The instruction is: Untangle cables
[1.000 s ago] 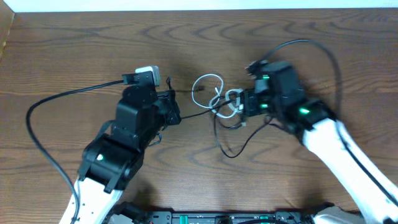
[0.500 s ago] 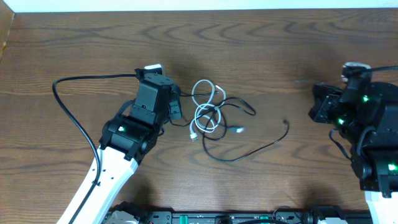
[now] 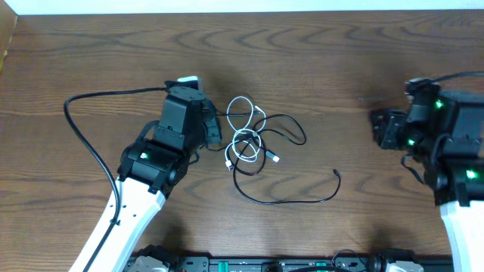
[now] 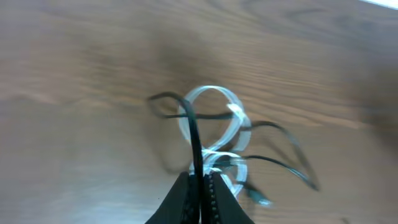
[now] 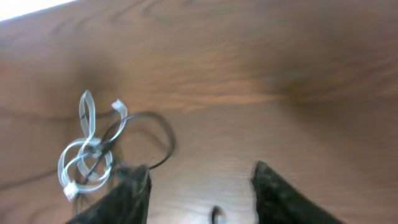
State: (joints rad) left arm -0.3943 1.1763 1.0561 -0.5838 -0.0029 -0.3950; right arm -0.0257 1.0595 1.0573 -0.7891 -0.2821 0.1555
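Left end effector [image 4: 200, 180] pinches a black cable [image 4: 194, 137]; right end effector [image 5: 200, 169] gapes wide (far from it).

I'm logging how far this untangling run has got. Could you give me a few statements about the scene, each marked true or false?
1. The left hand is shut on a black cable. True.
2. The right hand grips the white cable. False: it is open and empty, off to the side, apart from the cables.
3. The white cable lies in loops with black cable crossing it. True.
4. The cables lie on a white cloth. False: they lie on a bare wooden table.
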